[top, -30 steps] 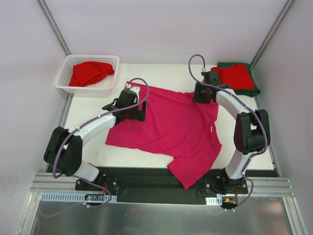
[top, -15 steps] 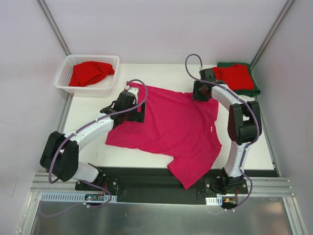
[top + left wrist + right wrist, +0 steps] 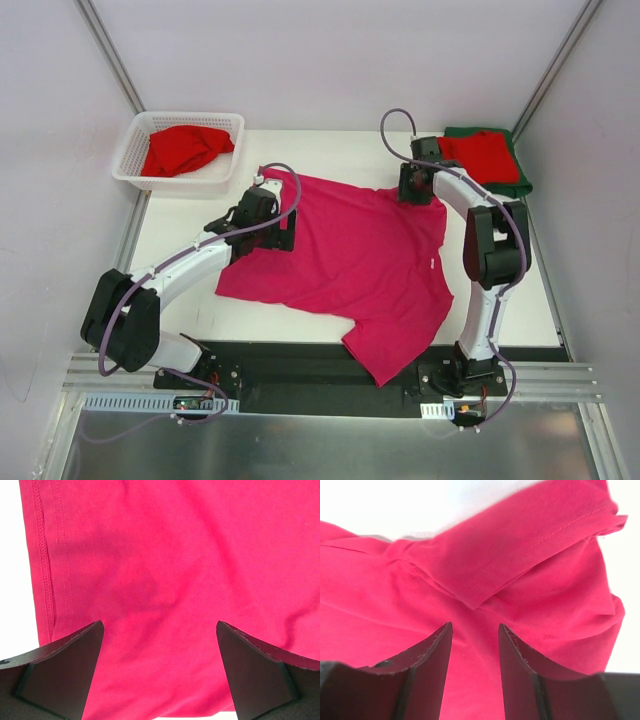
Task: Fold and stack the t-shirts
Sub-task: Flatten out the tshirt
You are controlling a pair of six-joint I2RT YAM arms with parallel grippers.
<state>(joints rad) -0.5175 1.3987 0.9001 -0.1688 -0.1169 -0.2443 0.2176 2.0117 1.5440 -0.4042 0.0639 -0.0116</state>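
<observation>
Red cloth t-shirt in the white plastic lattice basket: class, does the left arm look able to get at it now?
Probably yes. The red cloth t-shirt lies uncovered in the open-topped white plastic lattice basket; the left arm's fingers stand open and empty over the magenta-pink t-shirt, nothing between.

Centre of white table (image 3: 180, 225): magenta-pink cloth t-shirt (image 3: 350, 255) spread flat, near corner past table's front edge. Far-left corner: white plastic lattice basket (image 3: 133, 160), crumpled red cloth t-shirt (image 3: 185, 148) inside. Far-right corner: folded red t-shirt (image 3: 485, 155) on top of dark green t-shirt (image 3: 522, 186). left gripper (image 3: 283, 228) over spread shirt's left edge; right gripper (image 3: 418, 190) over its far-right corner.
</observation>
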